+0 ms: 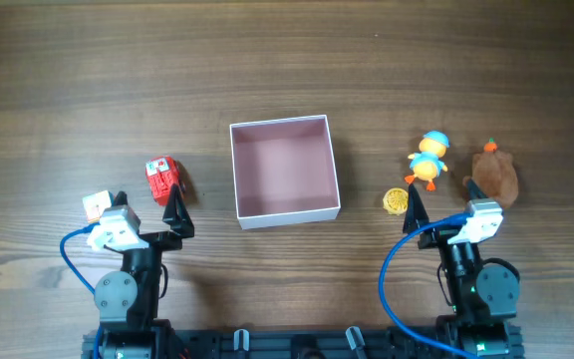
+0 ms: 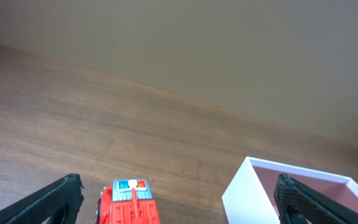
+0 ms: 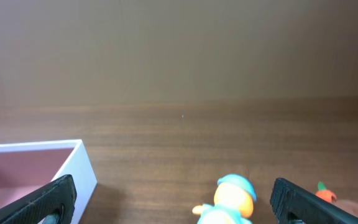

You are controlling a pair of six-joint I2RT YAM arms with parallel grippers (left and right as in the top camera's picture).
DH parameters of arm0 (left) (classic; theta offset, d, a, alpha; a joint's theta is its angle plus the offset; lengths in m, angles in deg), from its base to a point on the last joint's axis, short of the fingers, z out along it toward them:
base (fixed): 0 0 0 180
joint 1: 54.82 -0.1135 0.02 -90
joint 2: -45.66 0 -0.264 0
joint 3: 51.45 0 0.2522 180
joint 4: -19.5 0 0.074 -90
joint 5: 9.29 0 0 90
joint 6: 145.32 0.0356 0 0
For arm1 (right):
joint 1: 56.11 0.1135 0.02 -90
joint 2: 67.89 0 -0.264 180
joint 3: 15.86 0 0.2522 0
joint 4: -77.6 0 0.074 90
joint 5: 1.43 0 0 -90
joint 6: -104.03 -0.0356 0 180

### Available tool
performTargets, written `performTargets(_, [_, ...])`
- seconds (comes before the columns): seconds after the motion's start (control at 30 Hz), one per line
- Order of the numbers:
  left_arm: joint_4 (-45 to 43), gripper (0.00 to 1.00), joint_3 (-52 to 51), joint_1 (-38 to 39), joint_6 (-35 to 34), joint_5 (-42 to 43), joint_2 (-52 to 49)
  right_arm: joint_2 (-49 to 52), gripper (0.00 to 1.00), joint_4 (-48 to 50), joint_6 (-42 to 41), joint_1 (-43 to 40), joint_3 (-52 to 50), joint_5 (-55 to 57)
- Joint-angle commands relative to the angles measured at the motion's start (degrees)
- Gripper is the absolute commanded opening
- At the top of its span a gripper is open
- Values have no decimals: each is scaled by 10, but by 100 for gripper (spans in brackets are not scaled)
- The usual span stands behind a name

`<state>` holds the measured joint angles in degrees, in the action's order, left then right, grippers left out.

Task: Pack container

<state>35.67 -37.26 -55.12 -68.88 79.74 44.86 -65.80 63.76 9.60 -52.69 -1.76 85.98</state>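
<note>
Left arm: I sit folded low at the lower left of the overhead frame, left gripper (image 1: pixel 140 211) pointing up-frame, jaws spread wide and holding nothing.
Right arm: folded low at the lower right, right gripper (image 1: pixel 446 214) also pointing up-frame, jaws released.
Container (image 1: pixel 287 211): upright at frame centre, between my two grippers, untouched.
Ahead of my left fingers: a red toy car (image 1: pixel 163 176), just up-frame.
Ahead of my right fingers: a yellow disc (image 1: pixel 396 200), a duck toy (image 1: pixel 429 158) and a brown plush (image 1: pixel 494 172).
</note>
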Motion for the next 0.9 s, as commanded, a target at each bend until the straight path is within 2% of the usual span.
performTargets(0.0, [-9,100,-1,-3,11,6,4,37,100,2,-3,-3,0,-5])
performTargets(0.07, [-9,100,-1,-3,-7,20,4,70,100,7,-11,-3,0,-5])
performTargets(0.17, [-4,99,6,-3,-10,20,3,99,100,15,-72,-3,10,-11])
performTargets(0.23, [50,100,42,-3,-10,18,-14,127,100,4,-78,-3,47,-49])
performTargets(0.27, [90,100,82,-3,-9,14,-45,150,100,-17,-81,-3,78,-52])
performTargets(0.37, [124,100,177,-3,-1,14,-150,219,100,-84,-79,-3,167,-52])
performTargets(0.47, [196,100,315,-3,-1,14,-310,316,100,-174,-75,-3,283,-52])
performTargets(0.57, [328,100,487,-3,-2,14,-489,431,100,-308,-71,-3,414,-51])
performTargets(0.67, [476,100,657,-3,-2,18,-671,574,100,-495,-37,-3,568,-47])
performTargets(0.73, [500,100,681,-3,-2,19,-719,636,100,-572,-13,-3,626,-51])
performTargets(0.87, [520,100,681,-3,-1,-2,-789,697,100,-583,-16,-3,639,-63])
